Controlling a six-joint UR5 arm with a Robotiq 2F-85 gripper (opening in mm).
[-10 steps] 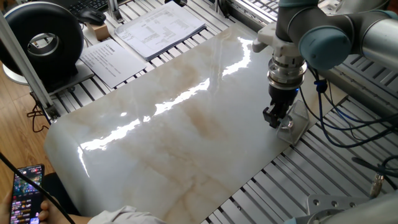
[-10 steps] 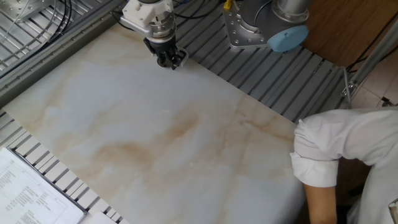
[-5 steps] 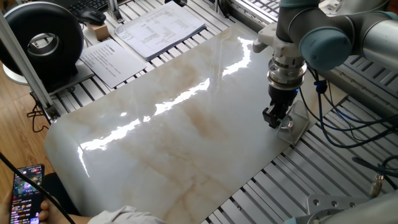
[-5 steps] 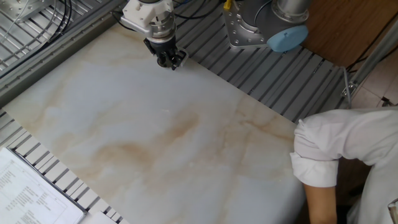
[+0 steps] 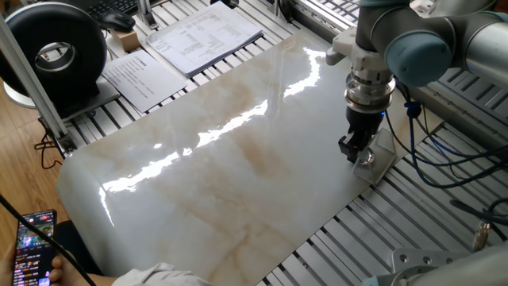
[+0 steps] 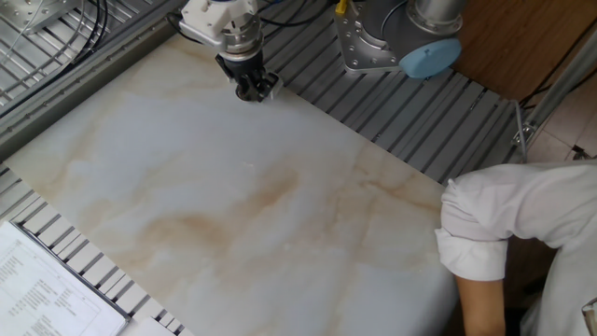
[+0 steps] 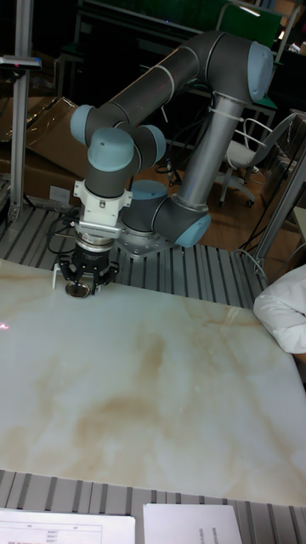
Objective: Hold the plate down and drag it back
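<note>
The plate [image 7: 79,291] is a tiny shiny silver disc lying at the far edge of the marble slab [image 7: 153,382], right under the gripper [image 7: 82,286]. In one fixed view the plate [image 5: 365,159] peeks out beside the gripper [image 5: 352,151], next to the slab's [image 5: 222,159] right edge. The fingers look half open and pointed straight down, their tip resting on or just over the disc. In the other fixed view the gripper [image 6: 248,91] hides most of the plate at the slab's [image 6: 233,215] top edge.
A clear angular plastic piece [image 5: 383,156] sits at the slab's edge by the gripper. Cables [image 5: 429,151] hang near the wrist. Papers [image 5: 206,36] and a black round device [image 5: 55,52] lie at the far side. A person's white sleeve [image 6: 504,224] reaches the slab's corner.
The gripper has shifted a few pixels toward the slab's edge, along with the disc below it. Nothing else moved.
</note>
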